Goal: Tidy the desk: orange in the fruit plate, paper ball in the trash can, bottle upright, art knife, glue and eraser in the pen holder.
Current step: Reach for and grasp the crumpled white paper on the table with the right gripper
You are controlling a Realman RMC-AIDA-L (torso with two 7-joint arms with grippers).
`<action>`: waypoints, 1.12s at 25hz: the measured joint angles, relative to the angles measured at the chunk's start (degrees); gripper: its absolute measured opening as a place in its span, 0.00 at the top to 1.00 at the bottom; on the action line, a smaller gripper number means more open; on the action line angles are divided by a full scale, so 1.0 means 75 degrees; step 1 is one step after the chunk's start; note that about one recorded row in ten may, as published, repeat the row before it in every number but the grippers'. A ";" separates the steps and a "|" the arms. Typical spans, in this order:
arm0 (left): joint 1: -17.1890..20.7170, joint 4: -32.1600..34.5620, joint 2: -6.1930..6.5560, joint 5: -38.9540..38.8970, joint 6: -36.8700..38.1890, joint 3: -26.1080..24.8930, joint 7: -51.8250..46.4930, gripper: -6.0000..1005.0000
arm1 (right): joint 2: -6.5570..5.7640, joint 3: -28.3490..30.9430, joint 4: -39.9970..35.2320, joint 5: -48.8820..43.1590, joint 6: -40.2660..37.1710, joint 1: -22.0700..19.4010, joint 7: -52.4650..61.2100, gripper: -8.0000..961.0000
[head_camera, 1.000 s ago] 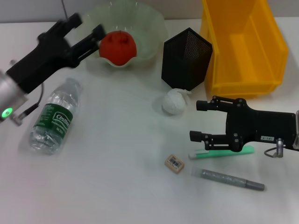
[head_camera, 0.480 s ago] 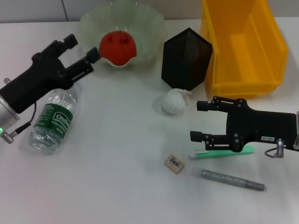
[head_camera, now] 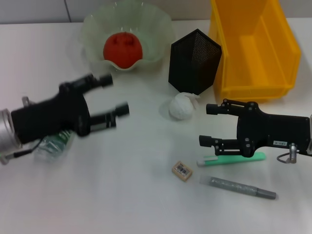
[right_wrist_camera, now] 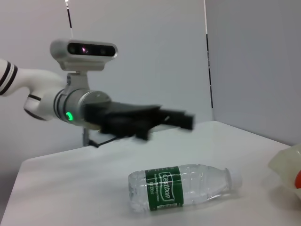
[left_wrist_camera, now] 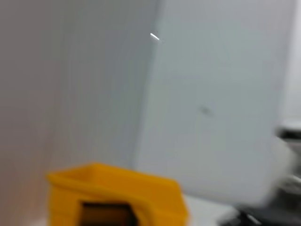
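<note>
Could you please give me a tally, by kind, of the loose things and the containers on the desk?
Containers: 3 — fruit plate, pen holder, trash can
Fruit: 1 — orange
Bottles: 1 — bottle
Paper balls: 1 — paper ball
Stationery: 3 — eraser, green knife, grey stick
Total: 9

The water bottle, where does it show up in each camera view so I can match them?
Head view: bottle lies at far left, mostly hidden under the left gripper.
Left wrist view: not in it.
Right wrist view: lying on its side, low centre.
Shared landmark: the left gripper above it, open jaws.
</note>
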 joint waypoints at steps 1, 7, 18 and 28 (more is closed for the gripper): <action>-0.0008 0.0049 0.0057 0.0250 0.0126 0.0000 -0.0053 0.17 | -0.0003 0.0000 -0.0004 0.0000 -0.0004 0.0003 0.0007 0.16; -0.0051 0.0120 0.0341 0.1744 0.0866 -0.0055 -0.0207 0.17 | -0.0028 -0.0001 -0.0018 0.0000 -0.0081 0.0020 0.0113 0.16; 0.0033 0.0128 0.0391 0.2080 0.1017 -0.0106 -0.0265 0.17 | -0.0038 0.0001 -0.0013 0.0001 -0.0096 0.0039 0.0148 0.16; -0.0004 0.0133 0.0332 0.2096 0.0968 -0.0107 -0.0239 0.17 | -0.0033 -0.0208 -0.1118 -0.0090 -0.0326 0.0339 0.2138 0.16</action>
